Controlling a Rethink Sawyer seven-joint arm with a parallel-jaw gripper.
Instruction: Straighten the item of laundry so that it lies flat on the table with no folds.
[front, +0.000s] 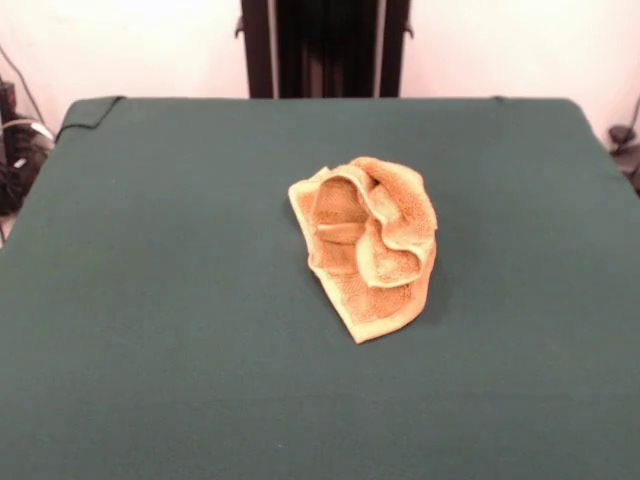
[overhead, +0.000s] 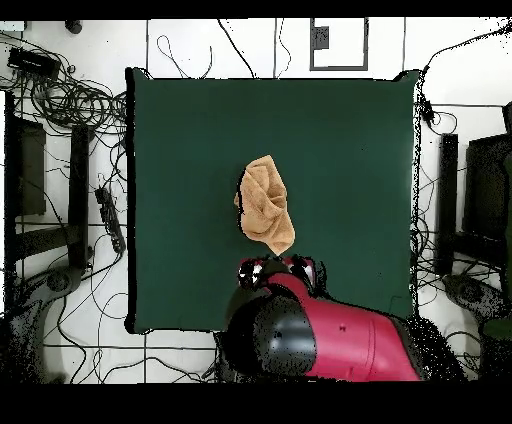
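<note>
The orange-tan towel (front: 368, 245) lies crumpled in a heap just right of the middle of the green table (front: 150, 300), with folds standing up and one corner pointing to the near side. In the overhead view the towel (overhead: 266, 205) sits near the table's (overhead: 350, 160) centre. The red and black arm reaches in from the bottom there, and its gripper end (overhead: 280, 270) hangs just beside the towel's robot-side edge. The front view shows no gripper.
The black pedestal (front: 325, 48) stands behind the table's far edge. Cables (overhead: 70, 100) and dark racks (overhead: 45, 180) lie on the floor around the table. The towel has bare green cloth on all sides.
</note>
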